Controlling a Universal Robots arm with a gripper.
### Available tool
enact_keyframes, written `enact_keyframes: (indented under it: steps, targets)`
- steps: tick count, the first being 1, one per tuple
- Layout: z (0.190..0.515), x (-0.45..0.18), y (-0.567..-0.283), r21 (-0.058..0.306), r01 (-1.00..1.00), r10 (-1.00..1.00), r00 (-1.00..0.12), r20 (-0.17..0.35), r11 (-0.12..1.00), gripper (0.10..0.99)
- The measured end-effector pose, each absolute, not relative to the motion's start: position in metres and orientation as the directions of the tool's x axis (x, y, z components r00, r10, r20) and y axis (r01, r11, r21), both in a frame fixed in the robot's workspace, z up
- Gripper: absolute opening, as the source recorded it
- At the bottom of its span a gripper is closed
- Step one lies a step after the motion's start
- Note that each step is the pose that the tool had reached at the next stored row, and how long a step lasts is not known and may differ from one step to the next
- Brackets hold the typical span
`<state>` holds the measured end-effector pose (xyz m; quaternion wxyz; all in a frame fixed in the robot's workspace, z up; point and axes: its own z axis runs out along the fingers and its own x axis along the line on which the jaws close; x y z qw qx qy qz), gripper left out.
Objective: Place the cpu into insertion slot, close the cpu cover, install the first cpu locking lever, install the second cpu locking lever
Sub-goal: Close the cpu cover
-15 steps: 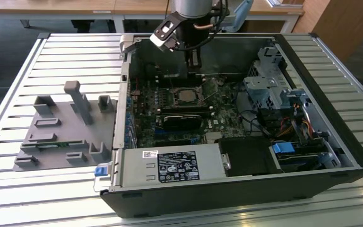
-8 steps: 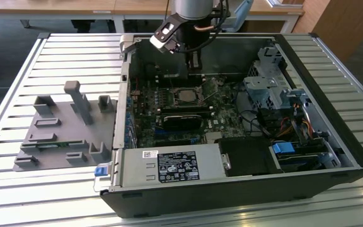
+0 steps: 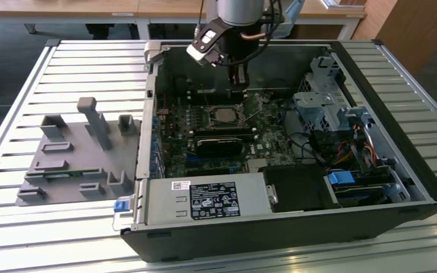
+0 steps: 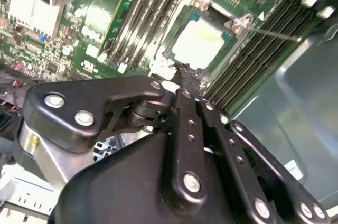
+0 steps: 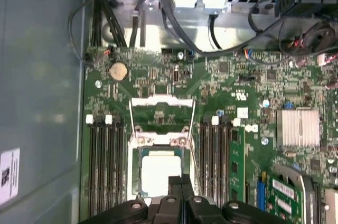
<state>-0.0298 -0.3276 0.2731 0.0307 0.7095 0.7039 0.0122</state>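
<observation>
The cpu lies pale and square in the insertion slot on the green motherboard; in the second wrist view the cpu shows the same way. The cpu cover stands flipped open on the socket's far side. Two thin wire levers stick up unlatched beside it, one lever pointing outward. My gripper hovers at the cpu's near edge, fingers shut together with nothing between them. In the exterior view the gripper hangs just behind the socket.
The open computer case lies on a slatted table. A power supply fills the near corner and drive cages with cables the exterior view's right. Memory slots flank the socket. A grey fixture stands outside the case.
</observation>
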Motion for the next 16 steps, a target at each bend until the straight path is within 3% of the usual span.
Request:
enact_keyframes:
  steps: [16]
  targets:
    - [0.27, 0.003, -0.328, 0.042, 0.998, 0.999, -0.037, 0.001, 0.037, 0.106]
